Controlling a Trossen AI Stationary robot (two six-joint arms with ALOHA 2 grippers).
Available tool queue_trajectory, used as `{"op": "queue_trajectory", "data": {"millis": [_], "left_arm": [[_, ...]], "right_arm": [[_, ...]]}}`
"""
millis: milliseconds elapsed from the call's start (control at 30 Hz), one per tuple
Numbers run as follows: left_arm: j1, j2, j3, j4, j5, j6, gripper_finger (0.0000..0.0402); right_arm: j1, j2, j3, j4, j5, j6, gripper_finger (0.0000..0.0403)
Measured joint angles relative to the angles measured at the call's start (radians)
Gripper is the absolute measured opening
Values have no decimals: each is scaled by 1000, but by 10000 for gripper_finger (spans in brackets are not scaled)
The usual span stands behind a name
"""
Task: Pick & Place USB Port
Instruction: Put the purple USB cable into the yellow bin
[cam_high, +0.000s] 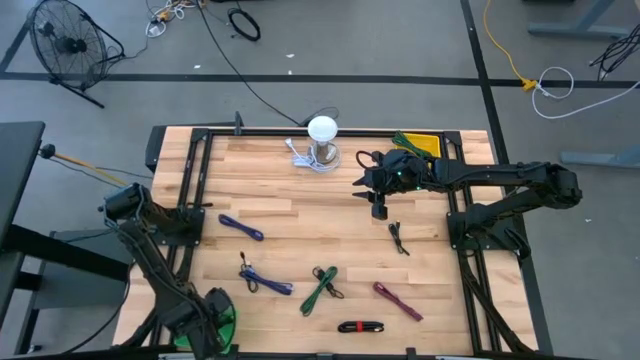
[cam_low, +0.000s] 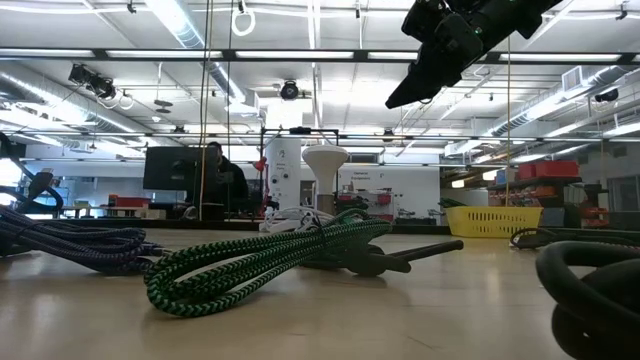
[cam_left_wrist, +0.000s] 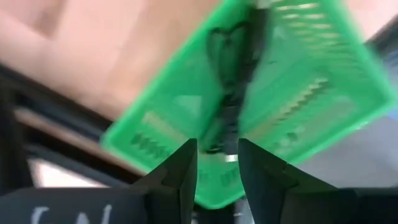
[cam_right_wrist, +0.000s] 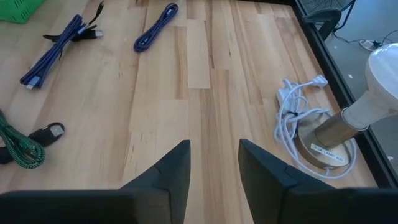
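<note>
**While the left gripper is hanging over the green basket, cables are lying on the counter**

While the left gripper (cam_left_wrist: 214, 163) is hovering above the green basket (cam_left_wrist: 311, 93) at the near left corner of the counter (cam_high: 300, 215), its fingers are standing a little apart with nothing between them. A dark cable (cam_left_wrist: 233, 93) is lying inside the basket, below the fingers. The right gripper (cam_right_wrist: 214, 163) is hanging high over the far right part of the counter, near the white lamp (cam_high: 322, 135), released and empty. Purple cables (cam_high: 241, 228), a green braided cable (cam_high: 320, 288), a small black cable (cam_high: 398, 238), a maroon one (cam_high: 396, 298) and a red-black one (cam_high: 360, 326) are lying apart on the wood.
</note>
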Motion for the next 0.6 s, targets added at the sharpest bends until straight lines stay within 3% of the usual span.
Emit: {"op": "queue_trajectory", "data": {"millis": [167, 267, 400, 533, 600], "left_arm": [[29, 0, 0, -205, 30, 126, 110], [63, 0, 0, -356, -16, 231, 108], [120, -1, 0, -507, -248, 360, 110], [186, -10, -26, -515, -493, 562, 109], [234, -18, -58, -516, -551, 600, 108]], "right_arm": [[0, 0, 0, 0, 0, -3, 135], [0, 0, 0, 0, 0, -3, 135], [0, 0, 0, 0, 0, 8, 135], [0, 0, 0, 0, 0, 9, 135], [0, 0, 0, 0, 0, 12, 135]]}}
